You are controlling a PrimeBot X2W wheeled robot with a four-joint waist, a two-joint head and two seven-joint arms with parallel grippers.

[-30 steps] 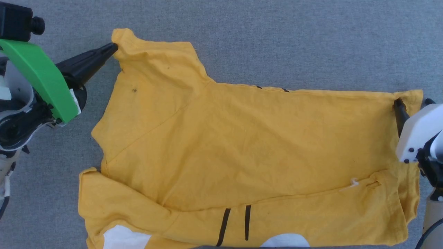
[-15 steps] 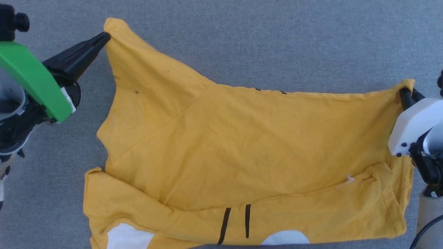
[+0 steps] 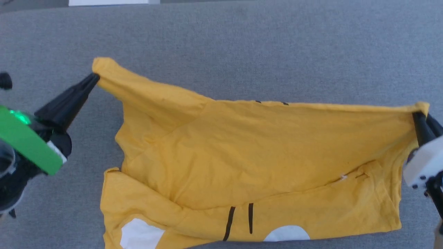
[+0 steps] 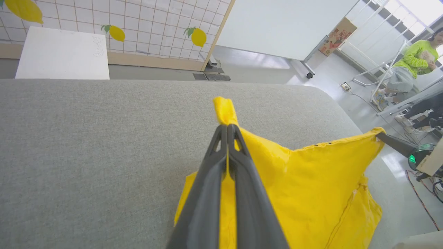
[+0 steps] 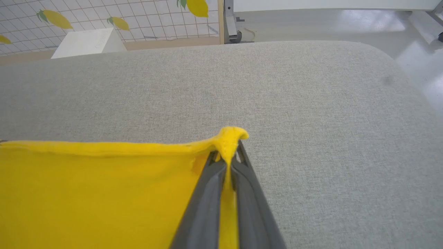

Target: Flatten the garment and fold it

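Head view: mustard-yellow short-sleeved cotton T-shirt (image 3: pixel 242 148) with white patches and two short dark stripes is on the grey fabric-covered surface (image 3: pixel 242 41). Its near part lies on that surface, with one fold across it. Its far edge is raised off the surface and stretched nearly straight. Left gripper (image 3: pixel 92 79): fingers pressed together on the shirt's far sleeve corner, above the surface. Right gripper (image 3: pixel 420 119): fingers pinched on the opposite far corner. In the right wrist view a cloth tuft pokes past the fingertips.
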